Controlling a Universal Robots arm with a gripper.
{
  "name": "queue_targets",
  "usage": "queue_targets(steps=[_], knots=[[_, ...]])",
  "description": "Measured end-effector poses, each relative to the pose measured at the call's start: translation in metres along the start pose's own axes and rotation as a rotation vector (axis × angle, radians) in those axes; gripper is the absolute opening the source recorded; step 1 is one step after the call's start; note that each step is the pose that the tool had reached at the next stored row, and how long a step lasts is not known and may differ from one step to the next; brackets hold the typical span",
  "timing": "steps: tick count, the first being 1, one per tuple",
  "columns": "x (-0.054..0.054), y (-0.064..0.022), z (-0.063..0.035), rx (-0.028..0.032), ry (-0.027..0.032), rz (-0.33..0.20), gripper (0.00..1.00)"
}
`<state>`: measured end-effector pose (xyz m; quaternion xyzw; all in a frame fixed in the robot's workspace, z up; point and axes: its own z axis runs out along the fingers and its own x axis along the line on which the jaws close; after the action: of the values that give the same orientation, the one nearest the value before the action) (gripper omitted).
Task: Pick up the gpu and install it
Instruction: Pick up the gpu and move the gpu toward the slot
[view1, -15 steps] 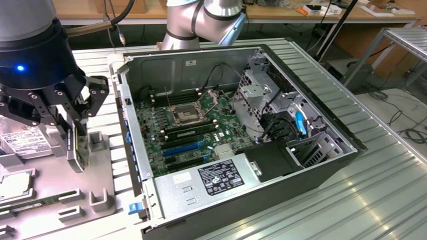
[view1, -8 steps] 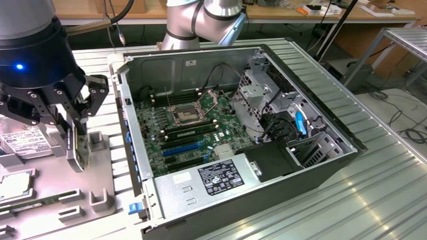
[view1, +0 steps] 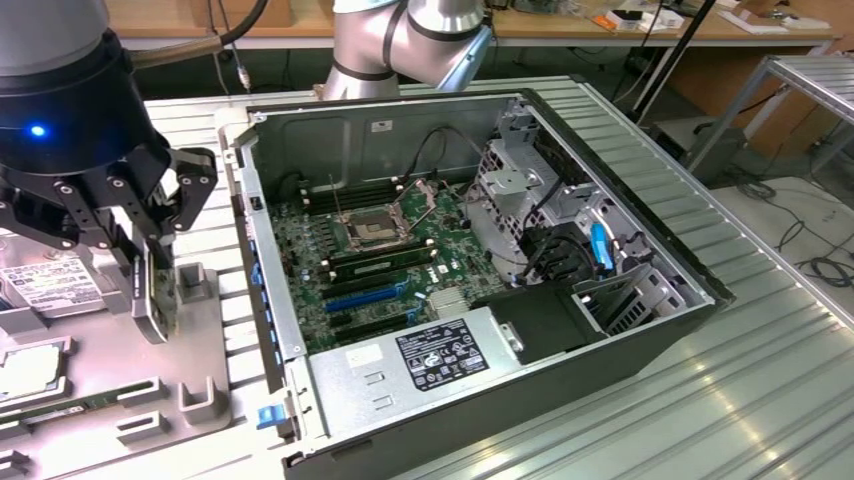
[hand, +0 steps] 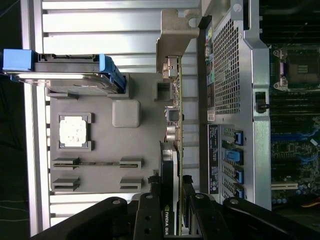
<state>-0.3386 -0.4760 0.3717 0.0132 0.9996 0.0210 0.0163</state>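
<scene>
A Universal Robots arm's gripper (view1: 144, 270) grips the gpu (view1: 154, 305) over a grey parts tray (view1: 200, 350) on the exterior view's left, just beside an open computer case (view1: 534, 300) lying on a ribbed metal table (view1: 747, 380). The 2 fingers (hand: 150, 210) are clamped on the card's flat faces, 1 on each side. The card stands on its long edge. In the wrist view it appears edge-on, with the black cooler block on 1 face and the silver end bracket at the end away from the gripper. Whether the card's lower edge sits in the tray's holder or hangs clear of it cannot be told. A hard drive (hand: 65, 70) with blue rails, a square processor chip (hand: 73, 131) and a memory stick (hand: 97, 163) lie in the tray. Inside the case, the green motherboard (view1: 387, 250) lies exposed, with a labelled silver power supply (view1: 427, 360) near the camera.
</scene>
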Motion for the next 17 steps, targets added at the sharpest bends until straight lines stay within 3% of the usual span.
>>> queue_targets(steps=[17], knots=[[-0.0001, 0.0001, -0.0034, 0.0000, 0.0000, 0.000, 0.27]])
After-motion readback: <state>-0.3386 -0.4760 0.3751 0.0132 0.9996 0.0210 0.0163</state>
